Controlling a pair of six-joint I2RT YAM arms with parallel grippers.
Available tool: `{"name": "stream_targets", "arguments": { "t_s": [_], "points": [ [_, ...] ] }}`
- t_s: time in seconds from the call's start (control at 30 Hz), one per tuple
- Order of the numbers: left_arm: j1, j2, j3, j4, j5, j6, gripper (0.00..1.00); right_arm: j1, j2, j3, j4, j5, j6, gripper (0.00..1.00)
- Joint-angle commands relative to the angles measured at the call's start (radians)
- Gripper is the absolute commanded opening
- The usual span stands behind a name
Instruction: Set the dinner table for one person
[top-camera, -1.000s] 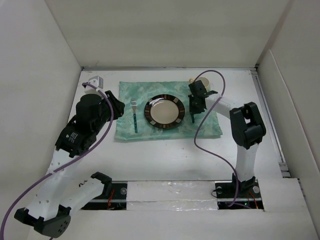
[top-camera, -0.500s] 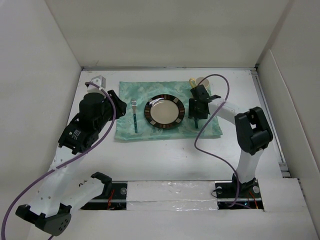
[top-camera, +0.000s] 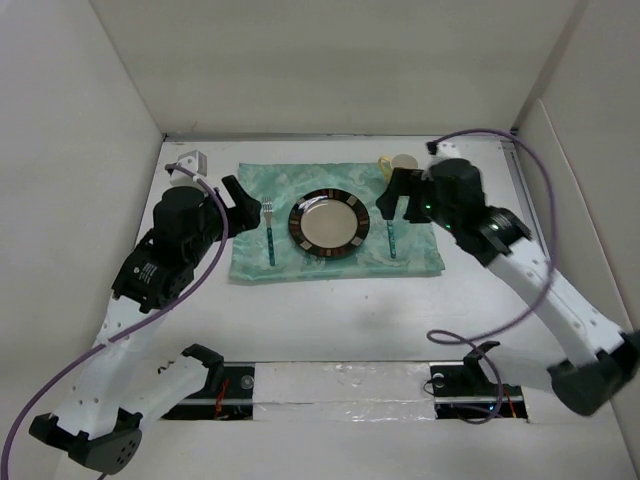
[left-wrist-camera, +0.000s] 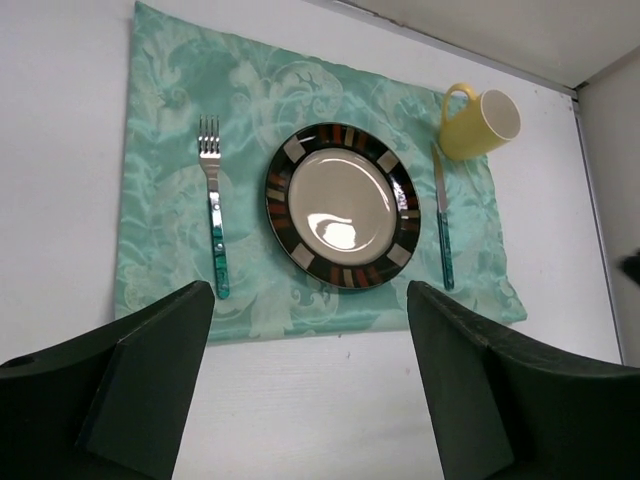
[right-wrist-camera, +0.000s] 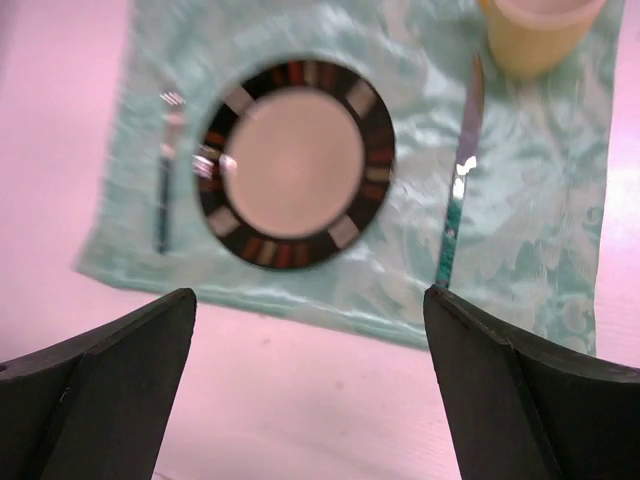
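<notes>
Table (top-camera: 330, 320), seen from above, is the white top spread under both my arms. The mat (top-camera: 250, 262) lies on its far half. On the mat, the plate (top-camera: 329, 223) sits in the middle, with the fork (top-camera: 269, 230) to its left and the knife (top-camera: 391, 238) to its right. The mug (top-camera: 400, 164) stands at the mat's far right corner.

A second ago my right gripper (top-camera: 395, 195) was down over the knife with its fingers close together. Now it has risen high above the mat and spread wide, and the knife lies alone beside the plate. My left gripper (top-camera: 245, 205) has also opened in that second. It hangs over the mat's left edge, near the fork but not touching it. I judge that the last piece is placed and the setting is as good as done, so all that is left for me is to pull clear.

From my left wrist, the two fingers stand far apart with nothing between them. The whole setting lies beyond them on the table, fork and knife both straight, and bare tabletop runs beneath my fingers at the mat's near edge.

From my right wrist, the picture is blurred, but the fingers are just as wide and hold nothing. Plate and knife lie below and ahead on the mat, with table showing under my fingertips.
</notes>
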Motion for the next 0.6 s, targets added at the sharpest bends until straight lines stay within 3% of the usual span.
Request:
{"name": "stream_targets", "arguments": {
  "t_s": [0.0, 0.2, 0.3, 0.5, 0.53, 0.57],
  "points": [
    [-0.004, -0.003, 0.072, 0.036, 0.005, -0.003, 0.76, -0.006, -0.243, 0.019, 0.072, 0.025, 0.026, 1.0],
    [-0.004, 0.007, 0.189, 0.036, -0.012, -0.009, 0.78, -0.11, -0.46, 0.13, 0.065, 0.156, 0.075, 1.0],
    [-0.004, -0.022, 0.253, 0.036, -0.069, -0.014, 0.79, -0.132, -0.566, 0.146, 0.034, 0.311, 0.109, 1.0],
    [-0.004, -0.088, 0.235, 0.097, -0.13, 0.006, 0.82, -0.152, -0.608, 0.092, -0.015, 0.313, 0.117, 1.0],
    [-0.004, -0.088, 0.226, 0.095, -0.13, 0.006, 0.83, -0.152, -0.602, 0.089, -0.027, 0.29, 0.132, 1.0],
    [-0.004, -0.079, 0.226, 0.088, -0.129, 0.005, 0.92, -0.152, -0.597, 0.091, -0.035, 0.281, 0.132, 1.0]
  ]
}}
